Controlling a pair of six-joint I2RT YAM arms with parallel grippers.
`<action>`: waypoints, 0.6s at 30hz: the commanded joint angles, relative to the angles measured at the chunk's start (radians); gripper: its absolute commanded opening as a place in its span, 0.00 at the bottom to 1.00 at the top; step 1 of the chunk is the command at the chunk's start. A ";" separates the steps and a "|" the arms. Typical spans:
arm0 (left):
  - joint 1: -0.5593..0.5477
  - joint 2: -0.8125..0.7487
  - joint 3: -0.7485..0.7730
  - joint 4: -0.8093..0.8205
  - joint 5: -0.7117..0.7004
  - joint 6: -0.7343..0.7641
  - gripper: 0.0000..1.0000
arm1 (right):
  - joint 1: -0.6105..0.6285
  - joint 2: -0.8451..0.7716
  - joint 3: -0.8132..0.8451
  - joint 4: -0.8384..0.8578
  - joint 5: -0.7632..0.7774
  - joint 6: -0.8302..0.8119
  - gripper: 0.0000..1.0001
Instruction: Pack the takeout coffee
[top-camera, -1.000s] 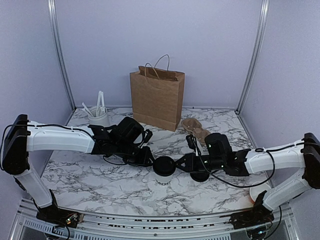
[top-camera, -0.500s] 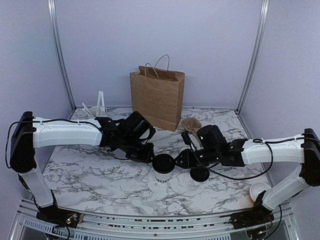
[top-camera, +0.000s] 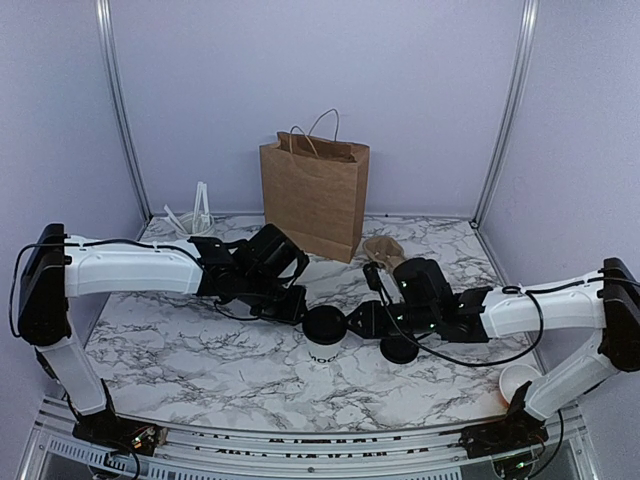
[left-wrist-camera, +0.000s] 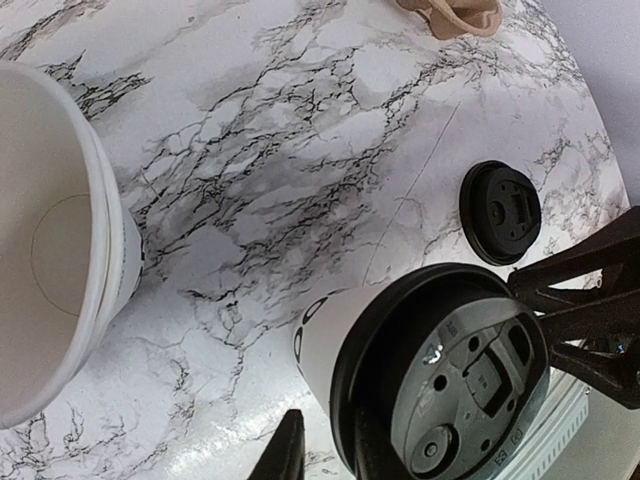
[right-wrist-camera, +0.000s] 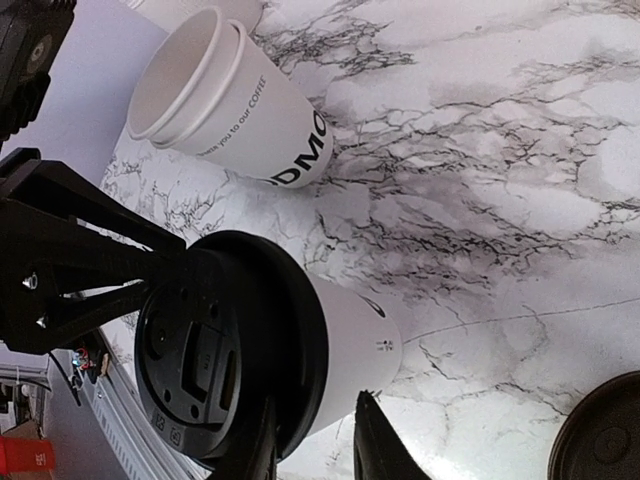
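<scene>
The takeout coffee (top-camera: 324, 340), a white cup with black lettering and a black lid, stands at the table's middle front. It also shows in the left wrist view (left-wrist-camera: 325, 330) and the right wrist view (right-wrist-camera: 355, 335). My left gripper (top-camera: 297, 312) is at its left side. There its jaws (left-wrist-camera: 328, 450) are narrow at the lid's rim, and one finger is lost against the black lid. My right gripper (top-camera: 352, 322) is at its right side. Its narrow jaws (right-wrist-camera: 318, 435) close over the rim, one finger on the lid and one against the cup wall.
A brown paper bag (top-camera: 315, 200) stands open at the back. A loose black lid (top-camera: 400, 349) lies right of the cup. Lidless white cups (left-wrist-camera: 50, 250) sit under my left wrist. A brown paper wad (top-camera: 388, 252) lies behind, and another white cup (top-camera: 518, 380) at the front right.
Both arms have shifted around the cup, and the left forearm has risen. The takeout coffee has moved a little toward the back left between the two grippers.
</scene>
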 joint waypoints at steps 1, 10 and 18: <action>-0.045 0.137 -0.113 -0.026 0.075 -0.003 0.18 | 0.048 0.124 -0.115 -0.105 -0.030 0.011 0.25; -0.044 0.102 -0.084 -0.050 0.054 0.004 0.18 | 0.044 0.062 -0.046 -0.136 -0.013 0.010 0.24; -0.044 0.055 0.020 -0.119 0.005 0.033 0.18 | 0.025 -0.009 0.070 -0.156 -0.012 -0.012 0.24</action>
